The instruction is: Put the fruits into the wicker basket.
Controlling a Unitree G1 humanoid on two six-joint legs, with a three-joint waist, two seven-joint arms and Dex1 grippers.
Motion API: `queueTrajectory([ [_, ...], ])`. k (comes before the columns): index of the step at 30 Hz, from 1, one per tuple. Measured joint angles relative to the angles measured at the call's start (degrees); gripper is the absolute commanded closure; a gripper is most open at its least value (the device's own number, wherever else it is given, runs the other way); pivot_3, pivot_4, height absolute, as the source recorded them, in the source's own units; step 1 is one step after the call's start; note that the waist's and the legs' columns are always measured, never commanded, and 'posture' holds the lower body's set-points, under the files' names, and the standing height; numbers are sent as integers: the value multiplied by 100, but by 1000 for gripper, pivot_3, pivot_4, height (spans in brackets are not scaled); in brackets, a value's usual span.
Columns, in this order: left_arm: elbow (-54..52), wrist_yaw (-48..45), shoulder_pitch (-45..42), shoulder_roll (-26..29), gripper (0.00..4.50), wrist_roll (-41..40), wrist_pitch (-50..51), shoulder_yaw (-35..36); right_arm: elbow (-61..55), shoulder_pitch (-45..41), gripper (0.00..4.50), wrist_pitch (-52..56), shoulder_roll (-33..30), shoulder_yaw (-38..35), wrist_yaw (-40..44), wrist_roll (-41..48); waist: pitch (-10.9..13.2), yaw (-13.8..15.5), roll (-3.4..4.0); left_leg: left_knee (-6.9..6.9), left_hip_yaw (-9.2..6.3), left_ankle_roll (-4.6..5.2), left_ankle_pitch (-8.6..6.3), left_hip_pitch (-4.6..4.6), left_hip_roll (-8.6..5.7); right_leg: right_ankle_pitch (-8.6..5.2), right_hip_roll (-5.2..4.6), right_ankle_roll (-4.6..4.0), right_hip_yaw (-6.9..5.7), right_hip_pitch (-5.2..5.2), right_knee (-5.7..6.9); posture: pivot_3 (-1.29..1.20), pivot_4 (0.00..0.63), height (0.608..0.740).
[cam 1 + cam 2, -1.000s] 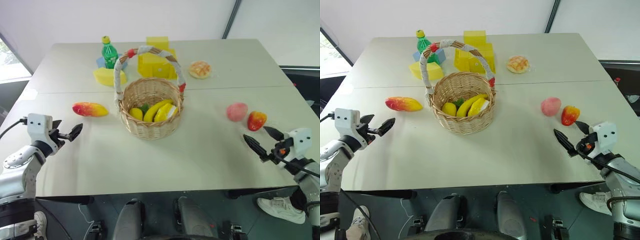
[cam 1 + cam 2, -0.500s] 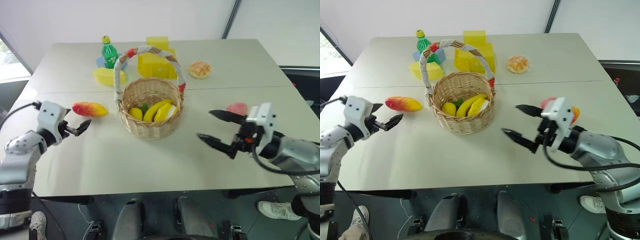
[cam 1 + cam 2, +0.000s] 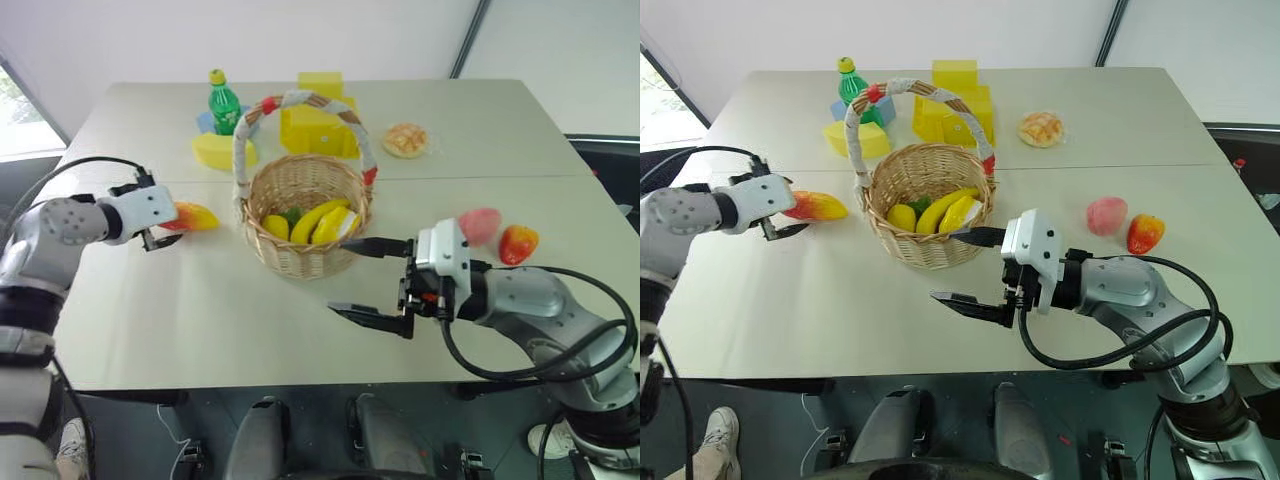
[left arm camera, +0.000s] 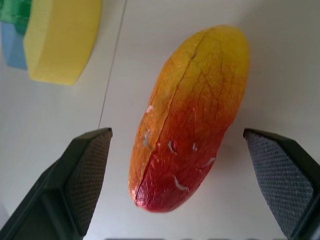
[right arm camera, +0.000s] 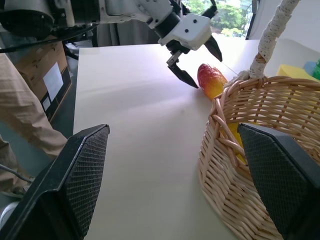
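I have the left gripper at the mango, jaws spread wide with one black finger on either side of the fruit's red end and neither pad touching it; the mango lies flat on the table, yellow end away from the gripper, just left of the wicker basket. From the head camera I see that same gripper right up against the mango, with the left arm reaching in from the table's left edge. My right gripper hangs in front of the basket, pointing across toward the left side, its jaws released and wide apart, one finger near the basket's front wall and the other lower over bare tabletop, holding nothing. In the right wrist view the basket's woven side sits between those fingers, and beyond it I can see the left gripper poised at the mango. The basket already holds yellow banana-like pieces. The pink peach and the small red-orange fruit sit side by side on the table to the right, well apart from the basket. At the far side are a green bottle, yellow blocks and a bread bun
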Motion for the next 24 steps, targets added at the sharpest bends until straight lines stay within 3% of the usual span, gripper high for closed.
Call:
queueTrajectory([
  [5, 1038, 189, -689, -347, 0, 448, -565, -314, -2, 49, 201, -38, 75, 23, -69, -136, 1, -4, -1, 1, -1, 0, 1, 0, 3, 0, 8, 0, -1, -4, 8, 0, 150, 740],
  [8, 1540, 347, -956, -461, 893, 643, -817, -403, -3, 86, 0, -61, 151, 50, -123, -228, 0, -12, -2, 5, 0, 0, 0, 1, 3, 0, 7, 1, 0, -3, 10, 0, 150, 740],
  [11, 1802, 403, -988, -504, 2419, 661, -1052, -435, -3, 115, 0, -69, 176, 54, -143, -295, 0, -16, -2, 5, -1, 0, 1, 3, 5, 0, 7, 1, 0, -3, 12, 0, 150, 740],
  [12, 1848, 426, -1004, -505, 2747, 662, -1085, -434, -3, 115, 0, -72, 185, 54, -149, -323, 0, -14, -2, 6, -2, 0, 1, 3, 5, 0, 6, 1, 0, -3, 12, 0, 150, 740],
  [16, 1864, 406, -1006, -490, 2848, 639, -1120, -411, -4, 131, 0, -80, 191, 54, -156, -336, 0, -13, -2, 6, -2, 0, 1, 3, 5, 0, 5, 1, 1, -3, 12, 0, 150, 740],
  [19, 1495, 62, -767, -383, 2848, 100, -613, 96, -4, 124, 0, -102, 189, 55, -147, -371, 2, -39, -5, 6, -8, 0, 1, 0, 10, 0, 6, 1, 1, -10, 15, 0, 150, 740],
  [22, 121, -531, -191, -278, 2848, -1320, 616, 1217, 24, 83, 0, -125, 172, 28, -87, -384, 3, -34, -7, 7, -16, -1, 1, -7, 26, 0, 1, 0, 2, -15, 20, 0, 150, 740],
  [24, -1478, -942, 469, -126, 2848, -2590, 1746, 2070, 126, 39, 0, -156, 131, -41, -9, -390, 3, -57, -7, 8, -13, -1, 1, -11, 26, 1, -5, 1, 8, -18, 16, 0, 150, 740],
])
